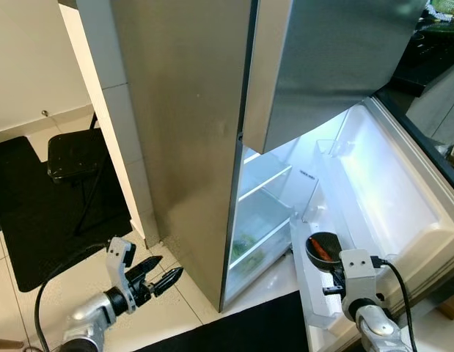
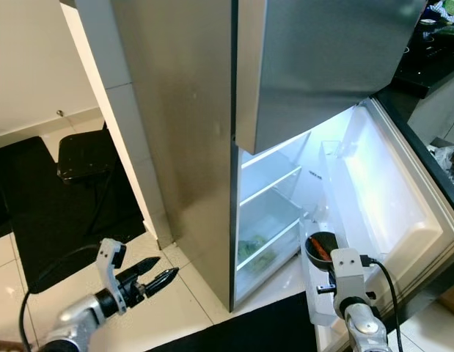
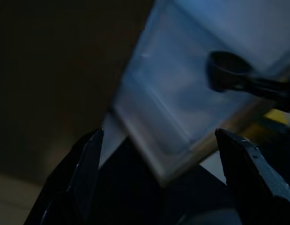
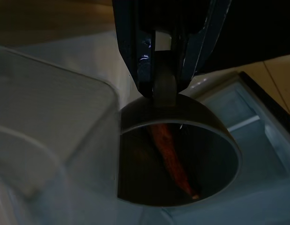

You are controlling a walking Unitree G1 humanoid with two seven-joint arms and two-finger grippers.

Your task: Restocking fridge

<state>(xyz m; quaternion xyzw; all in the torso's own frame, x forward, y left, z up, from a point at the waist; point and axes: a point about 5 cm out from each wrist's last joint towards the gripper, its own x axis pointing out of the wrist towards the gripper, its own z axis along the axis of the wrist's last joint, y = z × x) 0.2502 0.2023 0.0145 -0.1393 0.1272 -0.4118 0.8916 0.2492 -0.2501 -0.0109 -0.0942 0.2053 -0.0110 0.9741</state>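
The steel fridge (image 1: 190, 139) stands with its lower door (image 1: 403, 198) swung wide, lit white inside. My right gripper (image 4: 163, 89) is shut on the handle of a dark pan (image 1: 323, 249) holding something orange-red (image 4: 170, 157). The pan hangs just above the clear bottom bin of the door (image 1: 312, 293). Something green (image 1: 245, 246) lies on the lowest shelf inside. My left gripper (image 1: 162, 276) is open and holds nothing, low over the tiled floor at the fridge's left side; its wrist view looks across at the pan (image 3: 226, 70) and the door bin.
A black stool (image 1: 74, 155) stands on a dark mat (image 1: 43, 213) to the left, beside a white pillar. A black mat (image 1: 249, 326) lies before the fridge. The upper door (image 1: 329, 59) overhangs the opening. A dark counter (image 1: 432, 55) is at far right.
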